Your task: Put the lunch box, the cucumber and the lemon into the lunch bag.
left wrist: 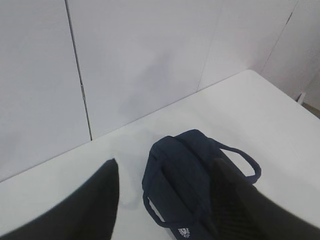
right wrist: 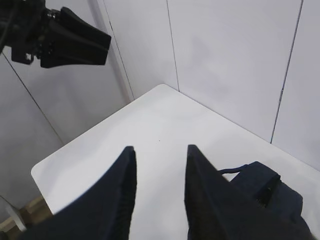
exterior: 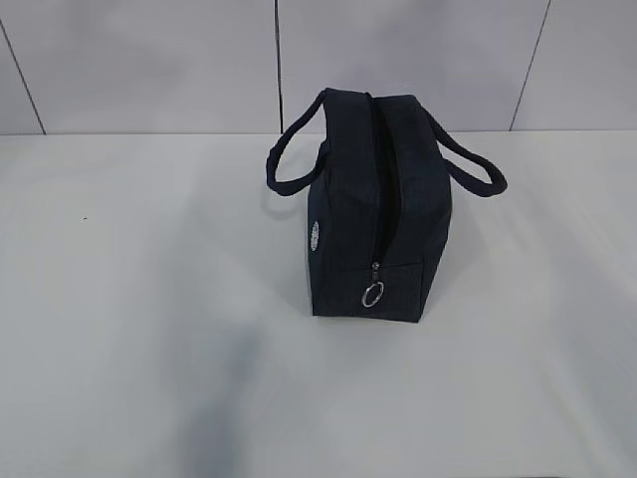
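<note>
The broad white desk (exterior: 149, 349) is seen to carry a single thing: the boxy dark navy fabric lunch bag (exterior: 373, 214), which is stood upright near the middle, close to the pale panelled wall (exterior: 149, 60), with its narrow end turned toward the exterior camera. Its top zipper (exterior: 376, 179) appears undone along the ridge, so the bag is judged ready to receive things. The two loop handles (exterior: 289, 164) are splayed out to either side, which leaves the zipper line uncovered. The left end effector (left wrist: 165, 200) is held above the bag, its dark fingers (left wrist: 90, 200) spread with nothing between them – released and empty, the bag being framed in the gap as though lined up for an approach. The right end effector (right wrist: 157, 190) is likewise raised over the desk, its fingers apart and nothing gripped; the bag lies just beside it, at the lower right of its wrist view. The metal ring pull (exterior: 373, 295) hangs low on the near end face, and a small round white logo (exterior: 315, 237) is shown on the bag's side. The lunch box, the cucumber and the lemon are not visible in any view – whether they are inside the bag cannot be told.
</note>
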